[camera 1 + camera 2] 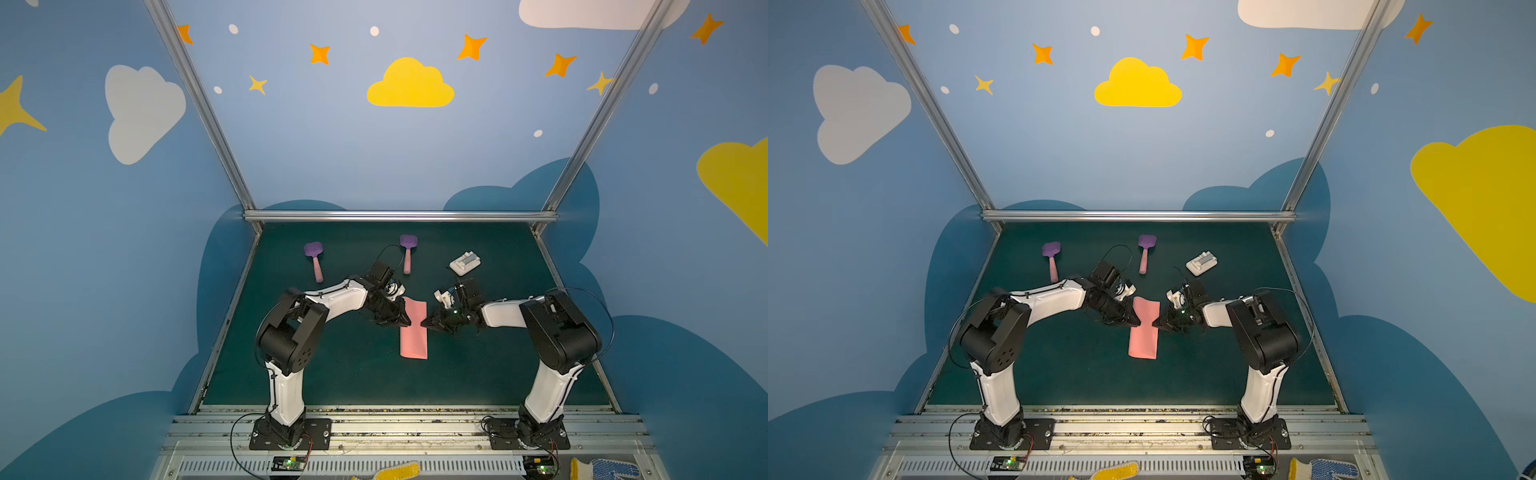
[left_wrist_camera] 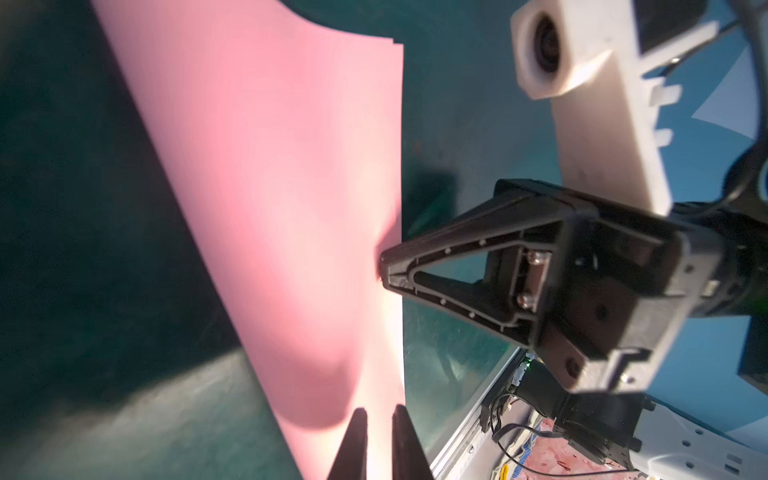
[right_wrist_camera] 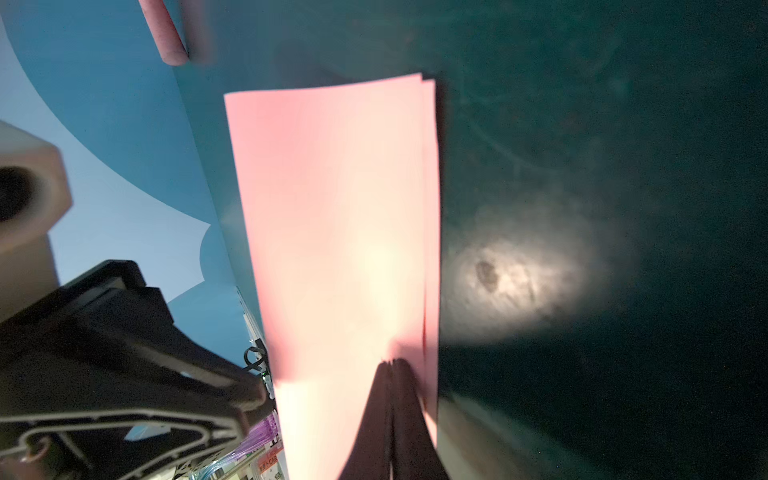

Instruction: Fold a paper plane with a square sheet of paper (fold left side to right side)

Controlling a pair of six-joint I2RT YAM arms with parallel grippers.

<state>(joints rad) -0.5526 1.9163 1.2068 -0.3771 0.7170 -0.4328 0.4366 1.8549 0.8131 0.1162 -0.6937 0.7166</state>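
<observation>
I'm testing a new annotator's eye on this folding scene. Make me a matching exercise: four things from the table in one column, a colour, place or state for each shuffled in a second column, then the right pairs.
Column one
1. square sheet of paper
2. white block
3. right hand
4. spatulas

Column two
a. shut, tip on the sheet's edge
b. purple heads, pink handles
c. pink, folded into a narrow strip
d. at the back of the mat, right of both spatulas

Pairs: 1-c, 2-d, 3-a, 4-b
</observation>
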